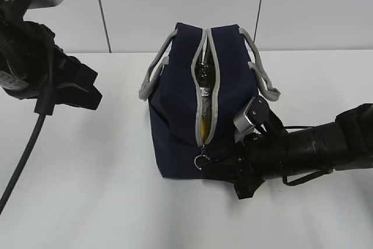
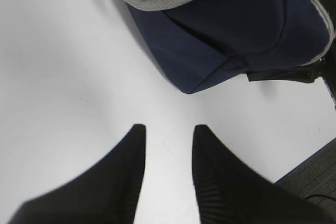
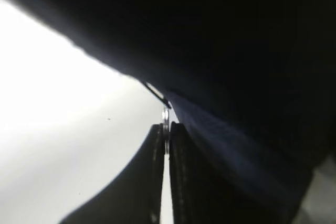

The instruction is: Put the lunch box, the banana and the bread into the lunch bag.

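Two black fingers of the right gripper are pressed together on the metal ring pull, which sticks out thin and edge-on from between their tips. Right above and beside that grip rises the dark navy fabric of the lunch bag, filling most of the right wrist view. From outside, the ring hangs at the low front end of the grey zipper, whose slit stands partly open, with something yellow and a glint of foil lining showing inside; which items these are cannot be told. Grey strap handles flank the bag. Left of the bag, well apart, the left gripper hovers over the white table with its fingers spread, holding nothing.
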`<state>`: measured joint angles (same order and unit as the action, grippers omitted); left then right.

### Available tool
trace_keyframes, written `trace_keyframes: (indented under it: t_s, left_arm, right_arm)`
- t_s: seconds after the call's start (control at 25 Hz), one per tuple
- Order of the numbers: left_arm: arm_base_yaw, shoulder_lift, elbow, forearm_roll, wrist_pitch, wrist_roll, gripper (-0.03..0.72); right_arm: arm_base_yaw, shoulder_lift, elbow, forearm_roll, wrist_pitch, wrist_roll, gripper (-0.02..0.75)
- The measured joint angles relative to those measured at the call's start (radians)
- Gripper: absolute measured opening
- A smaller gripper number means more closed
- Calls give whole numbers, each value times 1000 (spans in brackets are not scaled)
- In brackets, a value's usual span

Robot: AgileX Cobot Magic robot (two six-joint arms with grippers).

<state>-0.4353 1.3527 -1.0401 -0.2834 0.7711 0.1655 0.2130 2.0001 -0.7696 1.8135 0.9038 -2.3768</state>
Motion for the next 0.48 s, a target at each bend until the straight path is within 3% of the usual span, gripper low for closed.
trace_keyframes:
  t_s: [0.08,0.48]
  left_arm:
    - [0,0,0,0,1,0,235]
    - [0,0,0,1,9,0,235]
  right_arm:
    - [0,0,0,0,10,2,1]
    - [0,0,0,-13,21,124,0]
